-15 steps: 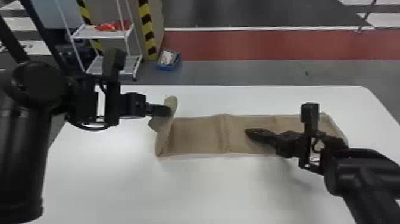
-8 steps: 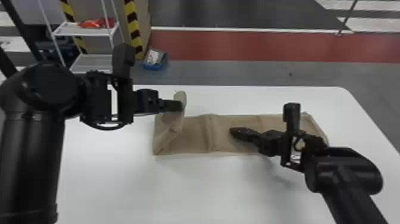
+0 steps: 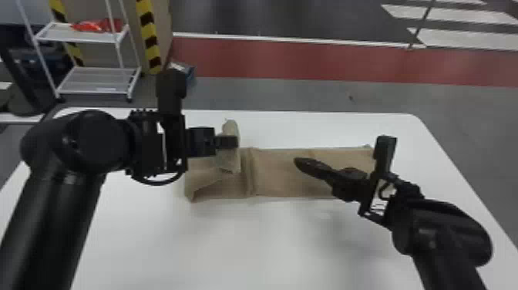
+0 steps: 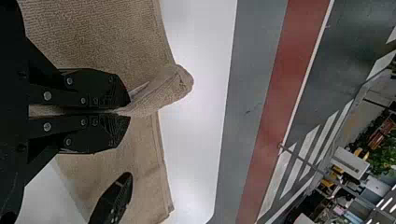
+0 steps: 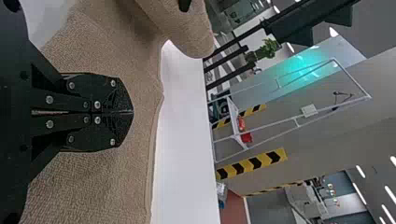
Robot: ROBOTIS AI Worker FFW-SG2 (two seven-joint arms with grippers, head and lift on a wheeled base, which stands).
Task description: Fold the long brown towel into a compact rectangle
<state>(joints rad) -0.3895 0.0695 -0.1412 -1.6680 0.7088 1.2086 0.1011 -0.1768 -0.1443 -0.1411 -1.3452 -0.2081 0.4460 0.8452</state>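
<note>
The brown towel lies lengthwise across the table, its left end lifted and bent over toward the right. My left gripper holds that raised end above the towel's left part; in the left wrist view the left gripper is shut on a fold of the towel. My right gripper is over the towel's middle-right stretch. Seen from the right wrist, the right gripper has its fingers together, over or against the flat cloth, with none visibly pinched; contact cannot be told.
The white table extends around the towel, with its far edge a short way behind it. Beyond stand a white wire shelf with a red item and a blue box on the floor.
My left gripper has moved right relative to the table, carrying the towel's left end over the part lying flat. The head view has shifted too; the right gripper stays over about the same stretch of towel.
</note>
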